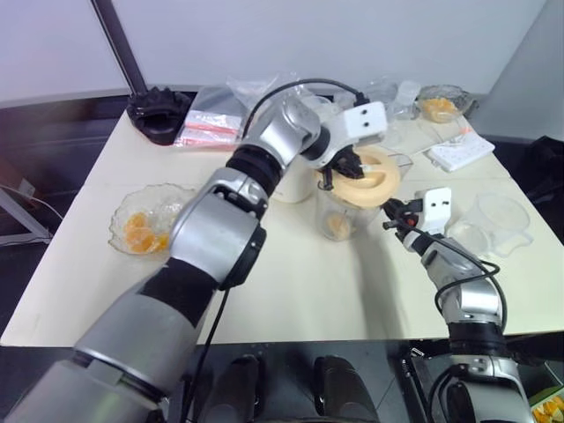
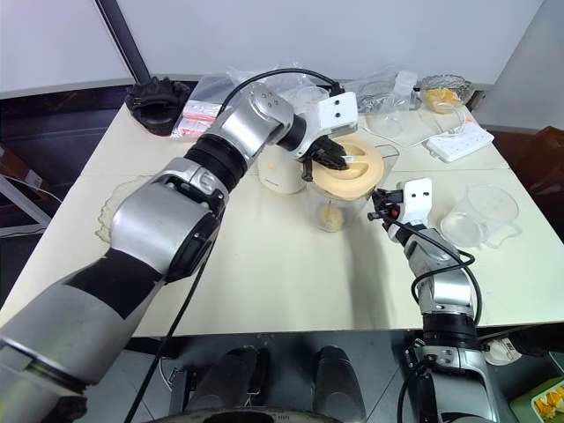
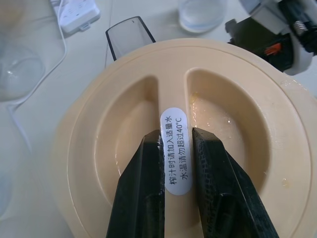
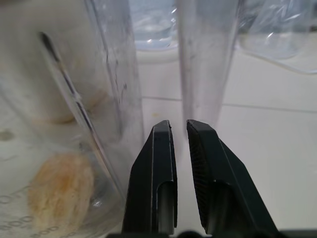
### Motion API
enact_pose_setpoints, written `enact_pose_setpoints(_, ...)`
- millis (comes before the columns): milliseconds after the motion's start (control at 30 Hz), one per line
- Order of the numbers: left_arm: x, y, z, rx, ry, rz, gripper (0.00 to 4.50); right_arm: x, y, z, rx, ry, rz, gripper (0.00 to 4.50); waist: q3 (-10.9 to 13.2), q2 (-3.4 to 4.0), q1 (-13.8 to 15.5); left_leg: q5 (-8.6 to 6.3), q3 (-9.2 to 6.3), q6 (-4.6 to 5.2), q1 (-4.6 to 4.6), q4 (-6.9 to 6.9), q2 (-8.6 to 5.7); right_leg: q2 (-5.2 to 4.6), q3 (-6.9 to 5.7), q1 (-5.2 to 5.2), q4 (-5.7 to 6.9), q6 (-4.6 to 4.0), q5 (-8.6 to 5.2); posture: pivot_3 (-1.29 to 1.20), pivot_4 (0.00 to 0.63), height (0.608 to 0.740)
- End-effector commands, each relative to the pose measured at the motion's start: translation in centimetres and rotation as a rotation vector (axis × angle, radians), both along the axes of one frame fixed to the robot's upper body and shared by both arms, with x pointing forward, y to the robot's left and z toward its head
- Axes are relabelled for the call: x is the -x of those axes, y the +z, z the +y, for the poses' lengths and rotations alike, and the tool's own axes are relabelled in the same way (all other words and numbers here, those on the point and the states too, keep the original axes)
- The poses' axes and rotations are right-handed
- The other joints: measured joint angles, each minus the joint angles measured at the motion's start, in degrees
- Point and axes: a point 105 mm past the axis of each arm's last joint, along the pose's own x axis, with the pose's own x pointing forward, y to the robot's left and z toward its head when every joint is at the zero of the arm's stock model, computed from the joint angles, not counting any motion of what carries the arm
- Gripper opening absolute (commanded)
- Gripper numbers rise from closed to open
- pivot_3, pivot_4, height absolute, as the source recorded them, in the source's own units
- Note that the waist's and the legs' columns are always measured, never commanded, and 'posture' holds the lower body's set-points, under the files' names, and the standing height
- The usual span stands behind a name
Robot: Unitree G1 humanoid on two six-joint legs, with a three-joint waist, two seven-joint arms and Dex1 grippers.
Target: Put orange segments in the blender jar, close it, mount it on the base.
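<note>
My left gripper (image 3: pixel 176 148) is clamped on the raised centre ridge of the pale-orange lid (image 3: pixel 237 114), one black finger on each side of the ridge and its white label (image 3: pixel 175 151). The lid sits on top of the blender jar (image 1: pixel 345 216), which stands upright on the cream table (image 1: pixel 291 291), just beside the cream-white base (image 2: pixel 280 176). Orange segments (image 4: pixel 59 191) lie at the bottom of the jar. My right gripper (image 4: pixel 179 130) is level, just beside the jar at its clear handle (image 4: pixel 200 64); its fingers stand slightly apart with a narrow gap and hold nothing. More orange segments (image 1: pixel 141 233) rest in the scalloped glass bowl (image 1: pixel 167 198) at my left, well apart from the jar.
</note>
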Motion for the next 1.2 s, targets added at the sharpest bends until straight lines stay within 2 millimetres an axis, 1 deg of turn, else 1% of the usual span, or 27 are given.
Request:
enact_pose_setpoints(33,0.3,-4.5,2.4,-0.199,-0.019,0.079,0.26,0.1,1.5,-0.6,0.023,0.022,-0.032,1.81,0.0,0.0,0.0,0.0,0.01,0.0,-0.01,-0.02,0.0,-0.01,0.0,-0.02,0.0,0.01,0.0,0.0,0.15,0.74)
enact_pose_setpoints(67,0.2,-4.6,2.5,-0.21,-0.027,0.069,0.26,0.2,1.5,-0.9,0.033,0.014,-0.028,2.4,0.0,0.0,-0.1,0.0,0.01,0.0,-0.01,-0.03,0.0,-0.01,0.0,-0.02,-0.01,0.02,0.0,0.0,0.15,0.74)
enact_pose_setpoints(200,0.0,-4.5,2.9,-0.232,-0.036,0.04,0.26,0.9,1.6,-1.9,0.061,-0.024,-0.024,4.46,0.0,-0.01,-0.2,-0.01,0.0,0.0,-0.01,-0.08,0.01,0.0,0.0,-0.04,-0.01,0.04,-0.01,0.0,0.15,0.74)
enact_pose_setpoints(300,-0.3,-4.6,3.2,-0.251,-0.027,0.014,0.26,1.7,1.9,-2.4,0.042,-0.053,-0.039,4.46,0.0,-0.02,-0.2,-0.01,0.0,-0.01,-0.01,-0.08,0.02,0.0,0.0,-0.04,-0.01,0.05,-0.02,0.0,0.15,0.74)
enact_pose_setpoints(400,-0.4,-4.6,3.1,-0.244,-0.013,0.007,0.26,2.0,1.8,-2.4,0.0,-0.063,-0.05,4.46,0.0,-0.02,-0.3,-0.01,0.0,-0.01,-0.01,-0.08,0.03,-0.02,0.01,-0.04,-0.01,-0.02,-0.06,0.0,0.15,0.74)
enact_pose_setpoints(533,-0.3,-4.8,3.1,-0.245,-0.02,0.014,0.26,1.1,1.7,-2.2,-0.047,-0.071,-0.064,4.46,0.0,-0.04,-0.4,-0.01,0.01,-0.01,-0.01,-0.07,0.05,-0.02,0.01,-0.02,-0.05,-0.15,-0.13,0.0,0.15,0.74)
enact_pose_setpoints(667,-0.2,-5.1,3.2,-0.257,-0.027,0.018,0.26,-0.2,1.5,-1.9,-0.065,-0.052,-0.065,4.46,0.0,-0.03,-0.3,-0.02,0.01,-0.01,-0.02,-0.07,0.05,-0.02,0.01,-0.01,-0.1,-0.16,-0.14,0.0,0.15,0.74)
enact_pose_setpoints(833,-0.2,-5.4,3.3,-0.269,-0.035,0.02,0.26,-2.3,1.5,-2.0,-0.05,-0.04,-0.09,4.46,0.0,-0.03,-0.4,-0.02,0.01,0.0,-0.02,-0.1,0.04,-0.01,-0.01,-0.01,-0.14,-0.13,-0.12,0.0,0.15,0.74)
enact_pose_setpoints(967,-0.1,-5.6,3.5,-0.284,-0.042,0.015,0.26,-3.3,1.4,-1.7,-0.051,-0.013,-0.096,4.46,0.0,-0.03,-0.4,-0.01,0.01,0.01,0.01,-0.09,0.04,0.01,-0.01,0.0,-0.13,0.04,-0.02,0.0,0.15,0.74)
enact_pose_setpoints(1000,-0.1,-5.6,3.5,-0.286,-0.046,0.016,0.26,-3.4,1.5,-1.6,-0.049,-0.005,-0.103,4.23,0.0,-0.04,-0.4,-0.01,0.01,0.01,0.01,-0.1,0.04,0.01,-0.01,0.0,-0.13,0.05,-0.02,0.0,0.15,0.74)
enact_pose_setpoints(1067,-0.1,-5.6,3.5,-0.287,-0.05,0.017,0.26,-3.5,1.6,-1.5,-0.045,0.007,-0.111,3.63,0.0,-0.04,-0.4,-0.01,0.01,0.01,0.01,-0.1,0.03,0.02,-0.01,0.0,-0.12,0.06,-0.01,0.0,0.15,0.74)
enact_pose_setpoints(1167,-0.1,-5.6,3.5,-0.287,-0.052,0.018,0.26,-3.6,1.7,-1.5,-0.043,0.008,-0.117,2.16,0.0,-0.04,-0.4,-0.01,0.0,0.01,0.01,-0.09,0.03,0.01,-0.01,0.0,-0.12,0.06,-0.01,0.0,0.15,0.74)
enact_pose_setpoints(1200,0.0,-5.5,3.5,-0.286,-0.053,0.018,0.26,-3.6,1.7,-1.5,-0.043,0.009,-0.119,1.55,0.0,-0.04,-0.4,-0.01,0.01,0.01,0.01,-0.09,0.03,0.01,-0.01,0.0,-0.12,0.05,-0.01,0.0,0.15,0.74)
